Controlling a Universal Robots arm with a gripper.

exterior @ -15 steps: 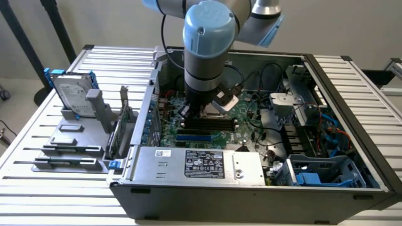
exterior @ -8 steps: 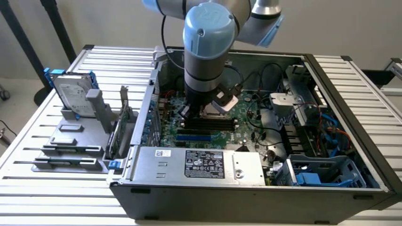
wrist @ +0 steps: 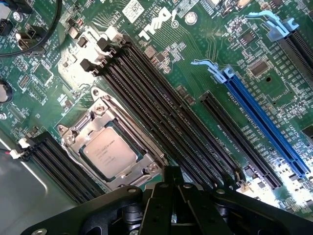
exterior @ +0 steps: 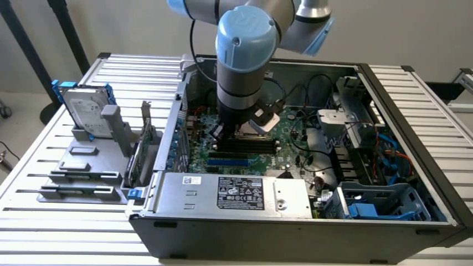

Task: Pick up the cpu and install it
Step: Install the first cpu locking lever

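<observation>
The claw is clenched, its black fingers pressed together with nothing between them. In the wrist view it hovers just beside the cpu, which already lies flat in its socket, silver-grey top up, ringed by the metal socket frame. The claw does not touch the chip. Whether the frame's retaining plate is latched down is hard to tell from here.

Directly flanking the claw and the socket run black memory slots, all unfilled, with a second bank of slots on the far side of the cpu. Further out from the claw lie a long black expansion slot and, beyond it, a blue expansion slot with a pale blue clip, all on the green motherboard.

In the exterior view the arm reaches steeply down into the open computer case, the claw low over the board near its middle. Nearer the camera than the claw sits the silver power supply; toward the exterior view's right is a blue drive cage. Well apart, outside the case toward the exterior view's left, a hard drive in a blue bracket stands upright on a grey parts holder on the slatted surface.
</observation>
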